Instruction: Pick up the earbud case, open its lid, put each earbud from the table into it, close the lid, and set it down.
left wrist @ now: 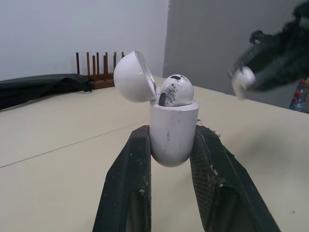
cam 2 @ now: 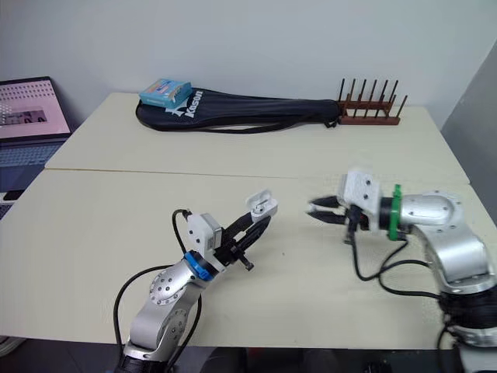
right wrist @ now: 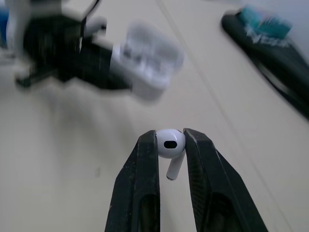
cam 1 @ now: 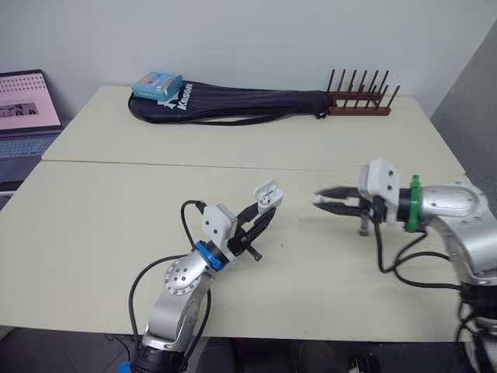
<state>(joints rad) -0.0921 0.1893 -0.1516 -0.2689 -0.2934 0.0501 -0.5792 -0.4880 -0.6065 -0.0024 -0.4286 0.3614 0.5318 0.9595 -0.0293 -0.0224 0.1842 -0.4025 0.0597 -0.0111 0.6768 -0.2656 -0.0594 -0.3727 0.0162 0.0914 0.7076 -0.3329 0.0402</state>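
Note:
My left gripper point(cam 1: 262, 211) is shut on the white earbud case point(left wrist: 173, 131), held above the table with its lid point(left wrist: 133, 77) swung open. One earbud point(left wrist: 175, 91) sits in the case. My right gripper point(cam 1: 320, 200) hovers a short way to the right of the case, its tips pointing at it. It is shut on the second white earbud point(right wrist: 169, 144), pinched by the head with the stem hanging down. In the right wrist view the open case point(right wrist: 149, 57) shows blurred ahead of the fingers.
At the table's far side lie a black racket bag point(cam 1: 233, 103) with a teal box point(cam 1: 157, 84) on it and a brown peg rack point(cam 1: 359, 99). A laptop point(cam 1: 27, 105) stands off the left edge. A seam point(cam 1: 194, 163) crosses the cream table.

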